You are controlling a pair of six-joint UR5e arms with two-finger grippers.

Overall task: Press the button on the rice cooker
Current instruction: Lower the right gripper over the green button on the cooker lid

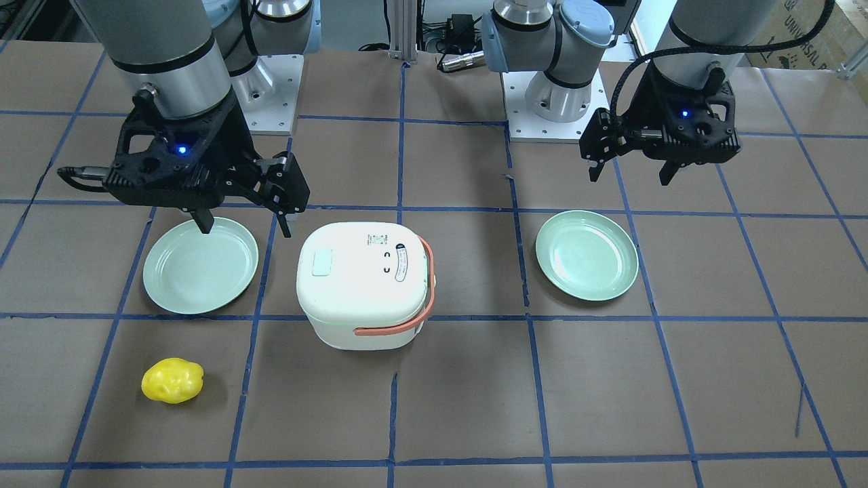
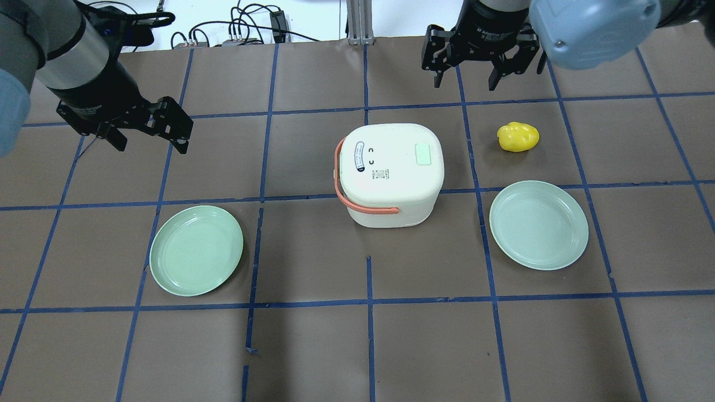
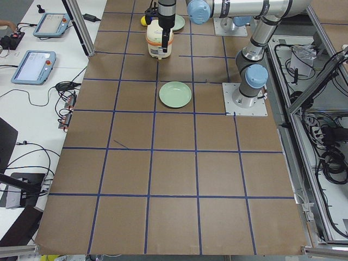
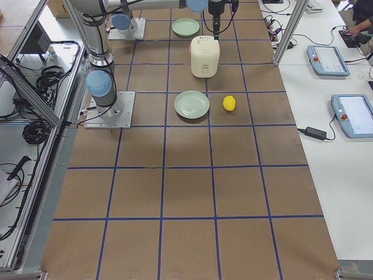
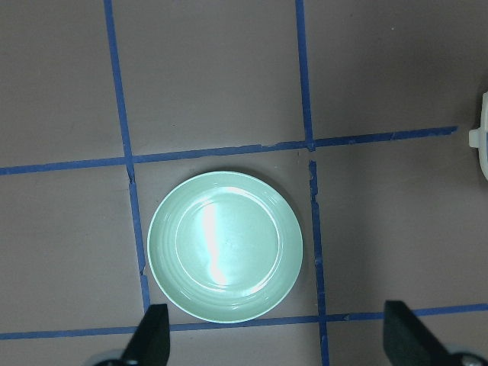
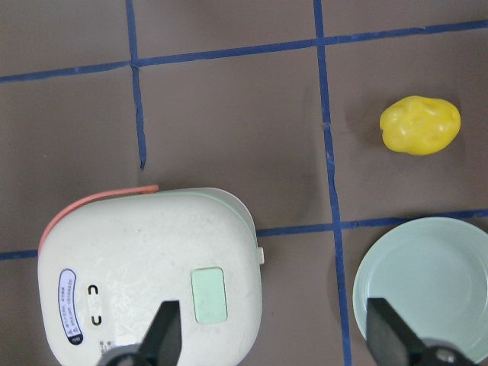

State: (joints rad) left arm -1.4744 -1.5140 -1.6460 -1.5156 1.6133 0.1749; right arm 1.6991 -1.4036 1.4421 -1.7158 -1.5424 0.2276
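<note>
The white rice cooker [image 1: 366, 298] with an orange handle stands mid-table, lid shut. It also shows in the overhead view [image 2: 391, 184]. A pale green rectangular button [image 1: 321, 261] sits on its lid, also seen from overhead [image 2: 423, 154] and in the right wrist view [image 6: 209, 294]. My right gripper [image 1: 244, 224] is open and empty. It hangs above the table beside the cooker's button end, and in its wrist view [image 6: 276, 332] the button lies between its fingertips. My left gripper [image 1: 630, 175] is open and empty, well away from the cooker, above a green plate [image 5: 225, 245].
Two pale green plates lie on either side of the cooker [image 2: 196, 250] [image 2: 539, 224]. A yellow potato-like object [image 2: 518, 137] lies near the right plate, on the operators' side of it. Blue tape lines grid the brown table.
</note>
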